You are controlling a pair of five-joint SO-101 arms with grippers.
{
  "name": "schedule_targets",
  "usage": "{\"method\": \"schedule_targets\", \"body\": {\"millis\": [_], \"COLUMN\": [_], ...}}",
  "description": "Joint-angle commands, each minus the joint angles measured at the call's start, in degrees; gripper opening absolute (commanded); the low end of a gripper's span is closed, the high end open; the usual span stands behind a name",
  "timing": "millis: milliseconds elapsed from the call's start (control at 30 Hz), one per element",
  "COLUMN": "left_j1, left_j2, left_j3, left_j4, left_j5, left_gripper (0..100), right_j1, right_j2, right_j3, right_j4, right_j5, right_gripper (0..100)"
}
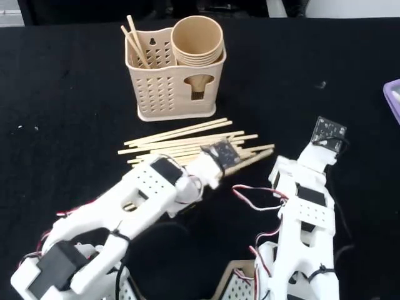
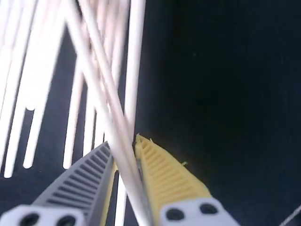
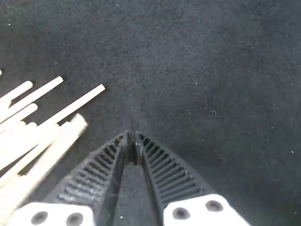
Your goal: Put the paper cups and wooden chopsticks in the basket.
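Black table (image 1: 62, 94): basket (image 1: 164, 94), loose chopsticks (image 1: 181, 140)

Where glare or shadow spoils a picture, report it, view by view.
Left wrist view: the chopsticks glare almost white, grain lost, against the dark table. High view: even light, no glare on the basket, hardly any shadow shows. Right wrist view: the chopsticks' ends are bright, with no glare on the right gripper.
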Motion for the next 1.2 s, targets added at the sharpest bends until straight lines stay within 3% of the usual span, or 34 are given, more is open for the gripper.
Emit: {"method": "schedule_targets", "body": {"millis": [0,100,333,1033,1167], "left_j1": [-1.63,-4.62,-11.21,-10.77,-9.45], "left_j2": [-1.85,1.23,11.69,16.26,14.77], "left_j3": [1.10,1.89,-4.44,-6.46,-7.25], "left_j4": [2.81,2.73,3.16,-1.67,1.85], "left_j5": [-10.37,-14.51,-14.68,-14.59,-12.22], "left_gripper": [3,3,9,11,4], "right_j1": [-0.88,-0.88,-0.88,-0.88,-0.88], "right_j2": [-1.63,-1.63,-1.63,-1.63,-1.63], "right_j3": [-1.71,-1.71,-1.71,-1.71,-1.71], "right_j4": [-0.79,-0.70,-0.79,-0.79,-0.79], "right_j5": [0.26,0.35,0.35,0.35,0.44], "right_gripper": [1.5,1.5,1.5,1.5,1.5]}}
